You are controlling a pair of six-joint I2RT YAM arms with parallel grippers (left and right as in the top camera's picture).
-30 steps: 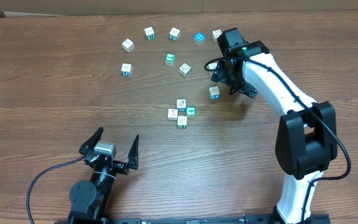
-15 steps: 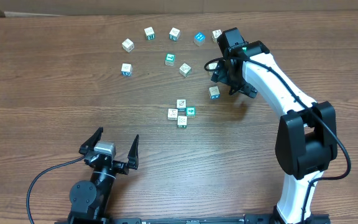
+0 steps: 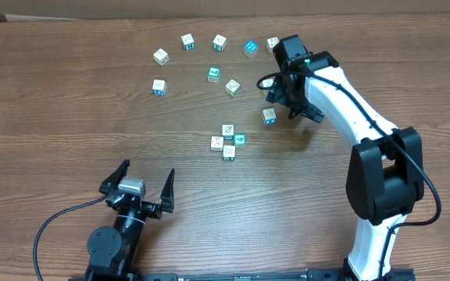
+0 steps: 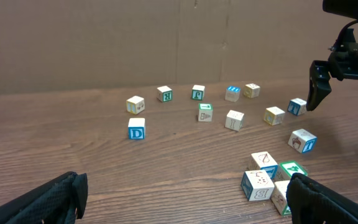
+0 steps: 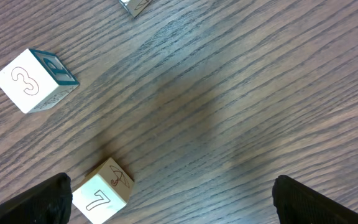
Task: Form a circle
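Closest in, at the near edge of the brown wood-grain table [image 3: 53, 117]: the left gripper [image 3: 148, 167]. Stands with both black fingers splayed wide, holding nothing, well apart from every cube. Trails a black cable [image 3: 57, 220] off to one side.

Further out, near the table's middle: a cluster of four cubes [image 3: 229, 141], packed close together, teal and white faces mixed.

Just beyond that, toward the right: a lone white cube [image 3: 269, 115], and beside it the right gripper [image 3: 291, 103] on its white arm [image 3: 342, 94]. Hangs fingers-down over the wood, jaws fully apart, gripping nothing. Looks down, in its own wrist view, on bare grain between the fingers, with a white cube printed 7 [image 5: 104, 190] close by one fingertip and a cube printed 3 [image 5: 33, 81] farther off.

Farther still: the circle, only part made. So far a loose arc of six cubes [image 3: 219, 42], curving from a blue D cube [image 4: 137, 129] at the left end, round the far side, to the right arm. Lies open toward the near side. Holds three inner cubes [image 3: 213, 74] inside the curve.

Last, along the table's back edge: a plain brown cardboard wall [image 4: 104, 43], upright, filling the background.
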